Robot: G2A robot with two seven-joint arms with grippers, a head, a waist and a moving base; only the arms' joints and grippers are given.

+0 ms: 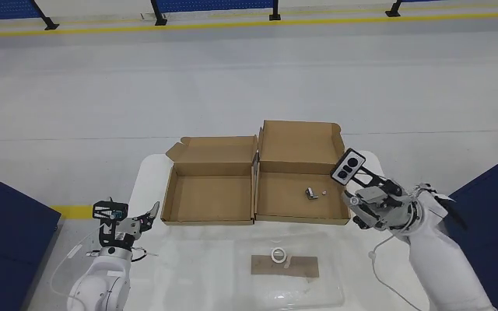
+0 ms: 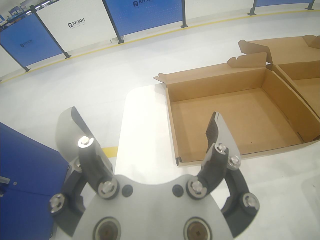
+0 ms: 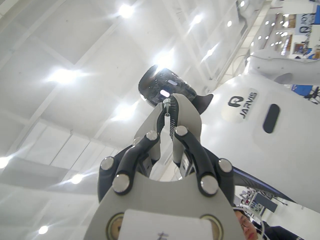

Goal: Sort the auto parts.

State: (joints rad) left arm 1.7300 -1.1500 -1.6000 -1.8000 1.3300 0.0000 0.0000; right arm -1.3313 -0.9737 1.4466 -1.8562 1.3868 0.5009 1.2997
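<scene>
Screw, small and metallic with a threaded shank, was clamped between the fingertips of the right gripper. The two fingers were drawn nearly together on it, with the screw's head at the tips. This gripper pointed upward, toward the ceiling lights. Seen from above, the right arm stood over the table's right edge, just beside the near right corner of the right box.

Other parts were located as follows:
- A few small metal parts lay on the floor of the right box, toward its right half. They were too small to identify.
- A white ring lay in a clear tray on the near side of the boxes, at the far edge of a brown strip that lay flat in the same tray.

The left box stood touching the right box along one shared side. Both were shallow cardboard boxes with their lids folded back on the far side. Nothing could be seen on the left box's floor.

The left gripper was positioned at the table's left edge, near the left box's near left corner and apart from it. Its fingers were spread wide, with nothing between them. The ribbed pads faced inward.

The white table carried both boxes and the tray. A pale floor with yellow lines lay around it, with blue and white partition panels beyond.
</scene>
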